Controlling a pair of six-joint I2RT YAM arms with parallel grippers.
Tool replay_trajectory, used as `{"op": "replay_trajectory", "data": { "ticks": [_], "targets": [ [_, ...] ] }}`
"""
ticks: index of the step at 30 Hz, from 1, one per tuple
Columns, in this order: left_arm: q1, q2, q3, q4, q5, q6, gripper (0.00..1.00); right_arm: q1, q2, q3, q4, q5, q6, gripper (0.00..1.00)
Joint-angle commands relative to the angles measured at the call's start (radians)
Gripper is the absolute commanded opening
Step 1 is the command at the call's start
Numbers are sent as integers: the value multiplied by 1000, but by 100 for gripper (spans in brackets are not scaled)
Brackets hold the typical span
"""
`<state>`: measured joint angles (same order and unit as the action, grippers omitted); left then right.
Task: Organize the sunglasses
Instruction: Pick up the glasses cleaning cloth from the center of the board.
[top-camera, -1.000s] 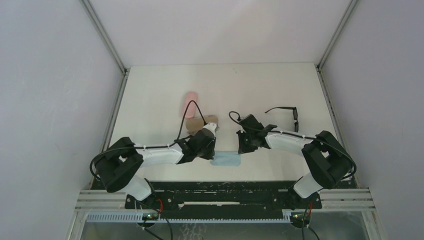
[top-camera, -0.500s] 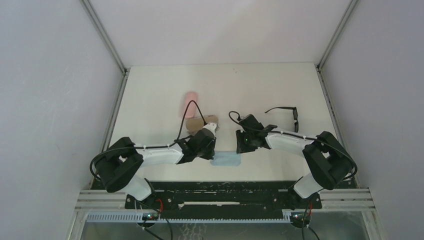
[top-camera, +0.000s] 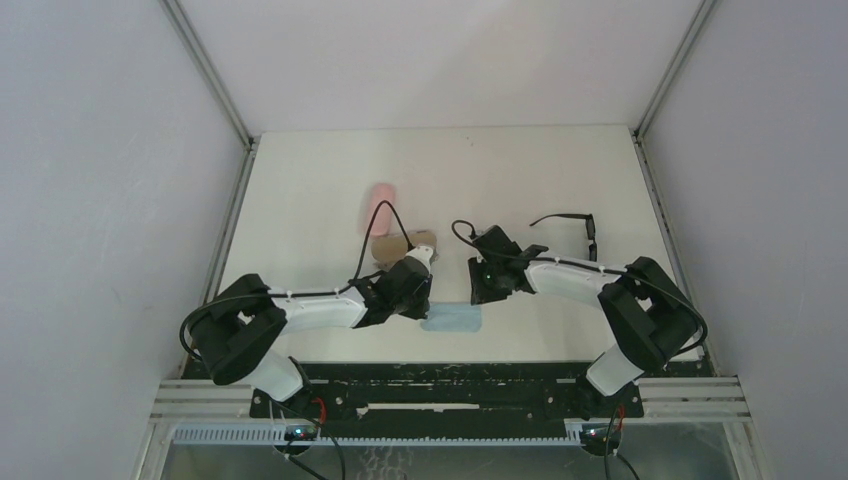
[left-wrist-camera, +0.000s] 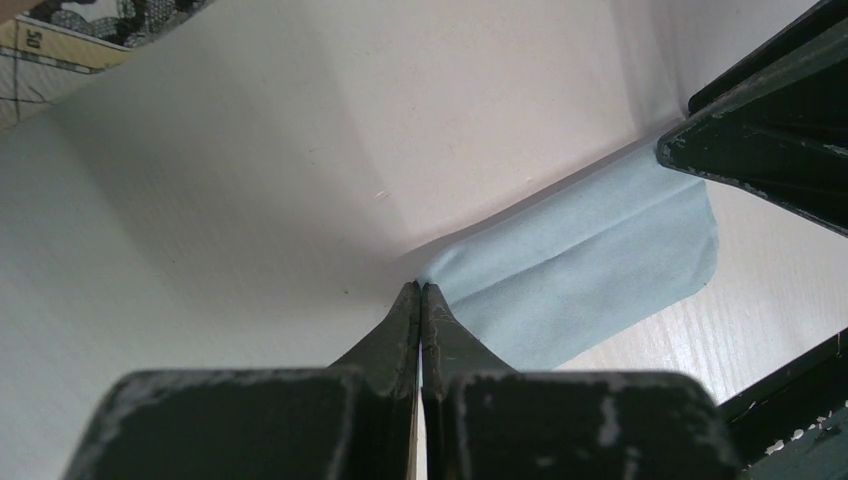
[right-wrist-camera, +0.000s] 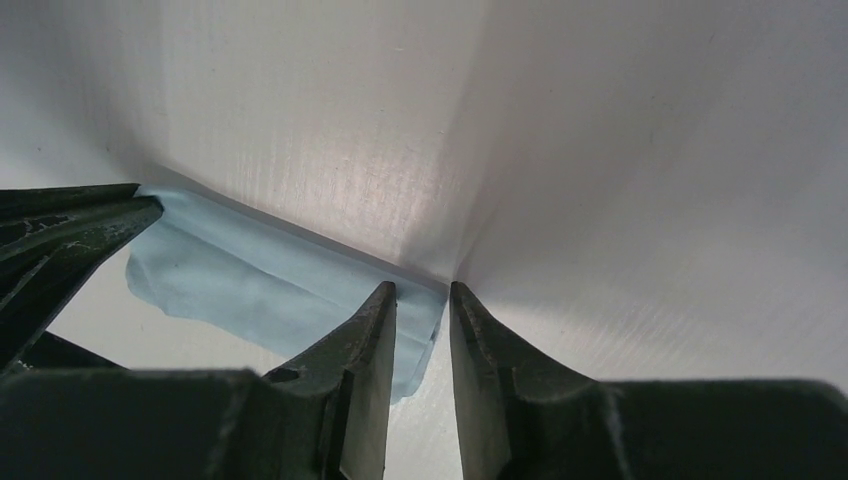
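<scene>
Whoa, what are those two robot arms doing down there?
Both arms are busy with a folded light-blue cloth. The left gripper is shut, with its tips at one corner of the cloth. The right gripper stands slightly open over the other end. The sunglasses lie untouched off to the right, and a pink case sits farther back.

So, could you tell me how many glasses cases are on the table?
2: pink case left of centre; brownish patterned case at its near end. Others may lie hidden.
</scene>
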<state>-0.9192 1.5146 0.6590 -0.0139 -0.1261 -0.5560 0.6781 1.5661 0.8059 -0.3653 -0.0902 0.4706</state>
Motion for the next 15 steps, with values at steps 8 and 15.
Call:
{"op": "replay_trajectory", "data": {
  "ticks": [8,15],
  "targets": [
    [-4,-5,15,14,15,20,0,23,43,6,-54,-17,-33,23],
    [-4,-11,15,14,16,20,0,23,39,8,-59,-16,-36,17]
  ]
}}
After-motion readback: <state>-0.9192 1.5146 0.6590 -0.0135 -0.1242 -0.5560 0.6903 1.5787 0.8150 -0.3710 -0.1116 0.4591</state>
